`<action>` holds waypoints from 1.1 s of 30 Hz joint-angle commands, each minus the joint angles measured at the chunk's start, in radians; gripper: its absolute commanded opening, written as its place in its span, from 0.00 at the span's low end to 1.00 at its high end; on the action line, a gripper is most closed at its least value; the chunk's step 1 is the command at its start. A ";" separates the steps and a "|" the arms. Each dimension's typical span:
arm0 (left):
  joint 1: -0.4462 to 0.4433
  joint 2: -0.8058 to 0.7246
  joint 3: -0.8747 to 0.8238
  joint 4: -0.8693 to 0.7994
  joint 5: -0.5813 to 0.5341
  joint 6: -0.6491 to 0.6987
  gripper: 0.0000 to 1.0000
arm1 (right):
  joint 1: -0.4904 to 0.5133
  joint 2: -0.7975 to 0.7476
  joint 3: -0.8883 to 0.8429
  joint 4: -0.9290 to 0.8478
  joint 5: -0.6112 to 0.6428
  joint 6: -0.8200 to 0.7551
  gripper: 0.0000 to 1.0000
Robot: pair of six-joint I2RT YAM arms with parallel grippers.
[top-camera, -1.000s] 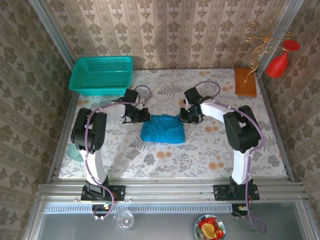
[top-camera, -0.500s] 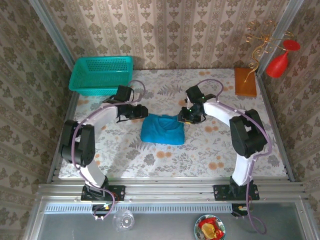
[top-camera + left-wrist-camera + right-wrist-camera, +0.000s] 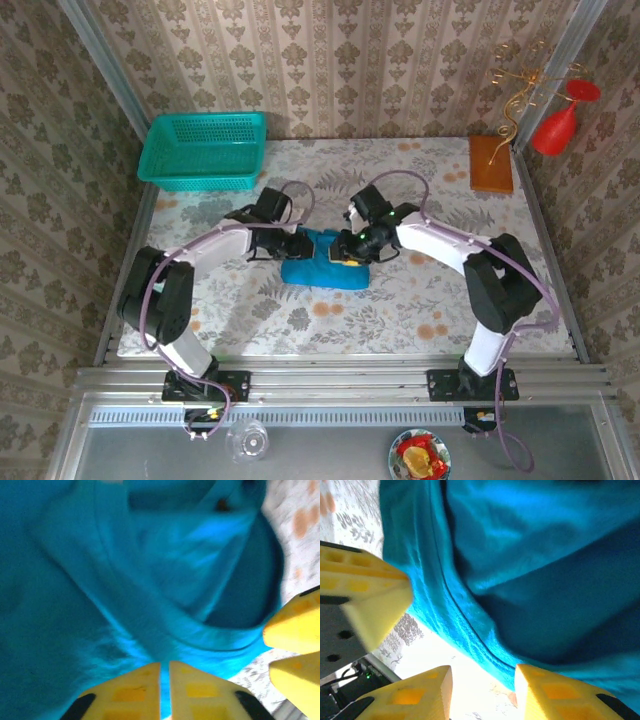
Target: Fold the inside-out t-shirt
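**Two grippers meet over the far part of the teal shirt**

The inside-out t-shirt [image 3: 325, 268] lies bunched in a rough rectangle near the middle of the flowered desk [image 3: 430, 300]. It is well apart from the turquoise mesh basket [image 3: 203, 180] at the far left corner.

Both arms reach inward over the cloth. The left gripper [image 3: 297, 243] is at the shirt's far left corner. The right gripper [image 3: 347, 250] is just beside it, over the far part of the shirt.

In the left wrist view the left jaws are drawn almost together, with a thin strip of teal cloth showing through the gap between them. A stitched hem band curves across the fabric above them. The other arm's yellow fingers [image 3: 295, 627] show at the right edge of that view.

In the right wrist view the right jaws stand apart and clamp nothing, with bare desk showing between them. The shirt's hemmed edge runs diagonally just above them and reaches down to the right-hand finger.
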 commanded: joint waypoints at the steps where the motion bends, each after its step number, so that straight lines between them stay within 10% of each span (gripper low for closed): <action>1: 0.008 0.018 -0.099 0.019 -0.012 -0.027 0.07 | -0.006 0.050 -0.079 0.059 -0.033 0.060 0.37; 16: 0.026 -0.090 -0.082 0.046 -0.026 -0.060 0.08 | -0.021 0.004 0.018 0.004 -0.030 0.051 0.37; 33: 0.107 0.309 0.171 0.000 -0.151 0.016 0.07 | -0.118 0.315 0.200 0.097 -0.026 0.084 0.36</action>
